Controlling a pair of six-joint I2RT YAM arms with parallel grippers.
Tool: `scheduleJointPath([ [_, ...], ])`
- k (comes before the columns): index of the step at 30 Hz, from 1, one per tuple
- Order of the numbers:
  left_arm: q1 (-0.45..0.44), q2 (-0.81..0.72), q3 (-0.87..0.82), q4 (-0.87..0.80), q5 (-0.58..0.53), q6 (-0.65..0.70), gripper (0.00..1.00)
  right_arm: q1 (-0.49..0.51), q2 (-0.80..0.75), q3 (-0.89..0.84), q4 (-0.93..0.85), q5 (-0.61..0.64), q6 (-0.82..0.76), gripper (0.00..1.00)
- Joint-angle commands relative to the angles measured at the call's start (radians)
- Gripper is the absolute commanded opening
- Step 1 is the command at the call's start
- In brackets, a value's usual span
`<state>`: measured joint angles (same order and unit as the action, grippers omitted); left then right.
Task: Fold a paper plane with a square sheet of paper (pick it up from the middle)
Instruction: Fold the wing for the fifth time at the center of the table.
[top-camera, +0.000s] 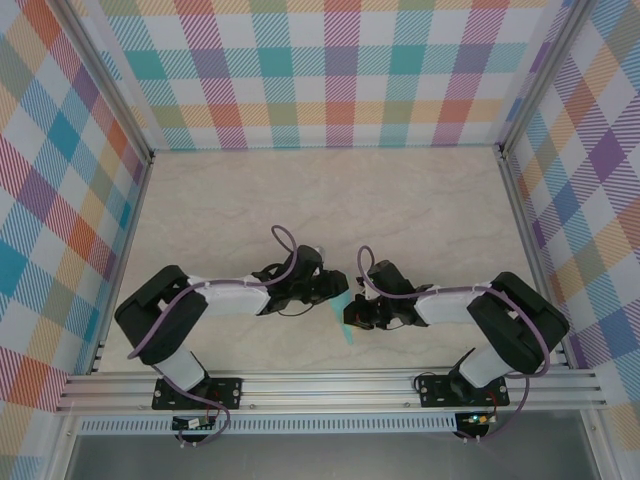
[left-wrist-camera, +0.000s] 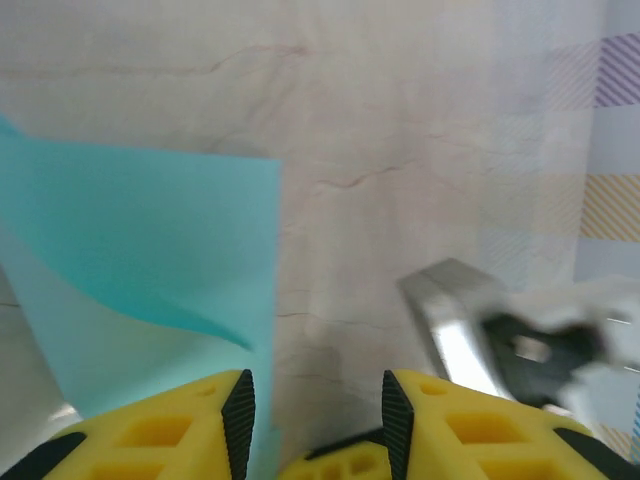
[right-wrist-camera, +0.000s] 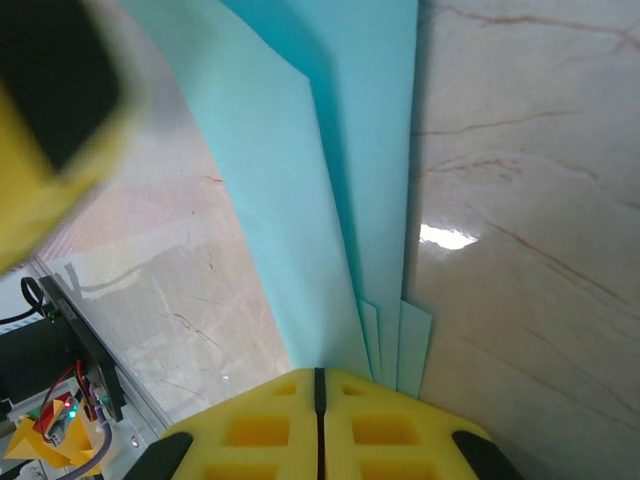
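Folded paper (right-wrist-camera: 300, 200), pinched in right end effector (right-wrist-camera: 318, 380)

Right end effector (right-wrist-camera: 320, 378): yellow pads pressed flat together. Folded sheet of paper (right-wrist-camera: 335, 150), several teal layers, runs down to the fingertips; pinch unclear. Marble worktop (right-wrist-camera: 530, 200) on both sides. Blurred yellow-and-black part (right-wrist-camera: 55, 110) top left.

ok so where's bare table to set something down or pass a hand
Bare: the far half of the table, from the grippers to the back wall, and a narrow patch along the front rail. Crowded: the middle near that rail, where the left gripper and right gripper meet around the teal paper, the right one shut on it.
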<state>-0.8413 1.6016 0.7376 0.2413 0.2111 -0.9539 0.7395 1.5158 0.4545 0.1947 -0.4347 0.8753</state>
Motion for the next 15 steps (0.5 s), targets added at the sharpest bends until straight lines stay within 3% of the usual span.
scheduleJointPath([
  [1, -0.006, -0.124, 0.025, -0.122, -0.077, 0.089, 0.42, -0.003, 0.049, -0.047, -0.036, 0.047, -0.003, 0.06],
  [5, -0.007, -0.194, -0.036, -0.158, -0.162, 0.076, 0.41, -0.003, 0.053, -0.051, -0.03, 0.047, 0.001, 0.06],
  [15, 0.017, -0.115, -0.106, -0.018, -0.139, 0.027, 0.37, -0.003, 0.046, -0.076, -0.014, 0.05, 0.008, 0.03],
])
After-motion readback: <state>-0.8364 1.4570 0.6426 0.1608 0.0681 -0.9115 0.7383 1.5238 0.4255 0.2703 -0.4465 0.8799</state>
